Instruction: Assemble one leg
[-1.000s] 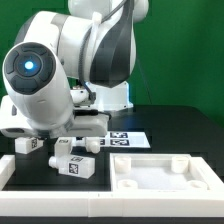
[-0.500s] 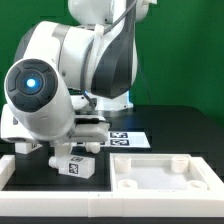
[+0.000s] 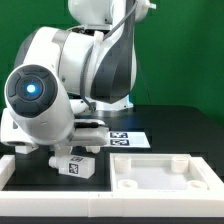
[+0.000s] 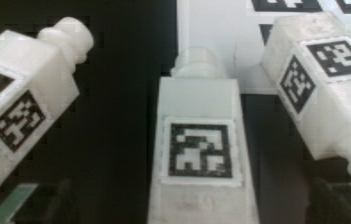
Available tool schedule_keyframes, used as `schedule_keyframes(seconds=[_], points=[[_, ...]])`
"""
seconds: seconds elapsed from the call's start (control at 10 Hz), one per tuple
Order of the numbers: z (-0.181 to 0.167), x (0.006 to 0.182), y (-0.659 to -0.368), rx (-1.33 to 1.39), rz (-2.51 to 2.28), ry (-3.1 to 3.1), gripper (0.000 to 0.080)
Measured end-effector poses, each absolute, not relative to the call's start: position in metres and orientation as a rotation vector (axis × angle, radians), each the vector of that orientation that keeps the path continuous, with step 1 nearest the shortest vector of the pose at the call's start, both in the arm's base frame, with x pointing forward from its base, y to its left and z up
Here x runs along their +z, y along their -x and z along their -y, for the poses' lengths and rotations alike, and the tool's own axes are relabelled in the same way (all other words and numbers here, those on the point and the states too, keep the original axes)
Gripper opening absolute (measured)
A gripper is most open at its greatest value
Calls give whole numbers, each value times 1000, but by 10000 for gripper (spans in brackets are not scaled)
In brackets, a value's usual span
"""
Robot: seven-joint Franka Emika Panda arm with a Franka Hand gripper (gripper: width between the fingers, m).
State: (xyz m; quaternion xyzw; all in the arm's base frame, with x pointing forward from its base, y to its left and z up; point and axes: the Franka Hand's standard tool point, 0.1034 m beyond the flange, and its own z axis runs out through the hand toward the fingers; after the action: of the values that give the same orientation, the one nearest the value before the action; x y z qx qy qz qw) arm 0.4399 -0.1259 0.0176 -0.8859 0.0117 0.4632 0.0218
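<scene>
In the wrist view three white legs with black-and-white tags lie side by side on the black table. The middle leg [image 4: 198,140] lies lengthwise between my two dark fingers [image 4: 26,200], its round peg pointing away from the gripper. My gripper [image 4: 198,205] is open and straddles this leg, with a dark gap on each side. A second leg [image 4: 26,90] and a third leg [image 4: 323,70] lie on either side. In the exterior view one leg [image 3: 76,165] shows under the lowered arm, which hides the fingers and part of the other legs.
The large white tray-shaped part [image 3: 160,180] lies on the exterior view's right at the front. The marker board [image 3: 128,138] lies behind it and shows in the wrist view [image 4: 270,8]. A white rail [image 3: 20,160] borders the exterior view's left.
The arm has come down over the group of legs, now partly covering some that showed a second ago. The legs and tray-shaped part have not moved.
</scene>
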Motion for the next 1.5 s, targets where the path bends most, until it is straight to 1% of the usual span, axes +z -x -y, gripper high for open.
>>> schedule_keyframes(seconds=[0.1, 0.2, 0.3, 0.4, 0.5, 0.6, 0.7, 0.8, 0.9, 1.0, 1.1, 1.2, 1.3, 1.4, 1.5], points=[[126, 17, -440, 1435, -36, 2745, 525], [126, 17, -440, 1435, -36, 2745, 369], [126, 17, -440, 1435, -36, 2745, 369], [125, 20, -442, 1432, -20, 2748, 283], [120, 31, -450, 1400, 17, 2761, 283], [113, 48, -459, 1368, 37, 2779, 283], [102, 73, -467, 1345, 36, 2797, 283], [94, 92, -469, 1365, 16, 2790, 283], [95, 90, -472, 1345, 17, 2802, 283], [98, 84, -483, 1207, 31, 2878, 283], [98, 87, -484, 1076, 38, 2933, 284], [91, 91, -487, 999, -1, 2971, 284], [65, 105, -502, 872, -12, 3011, 284], [37, 127, -516, 739, -43, 3007, 284], [29, 137, -525, 616, -45, 3030, 284]])
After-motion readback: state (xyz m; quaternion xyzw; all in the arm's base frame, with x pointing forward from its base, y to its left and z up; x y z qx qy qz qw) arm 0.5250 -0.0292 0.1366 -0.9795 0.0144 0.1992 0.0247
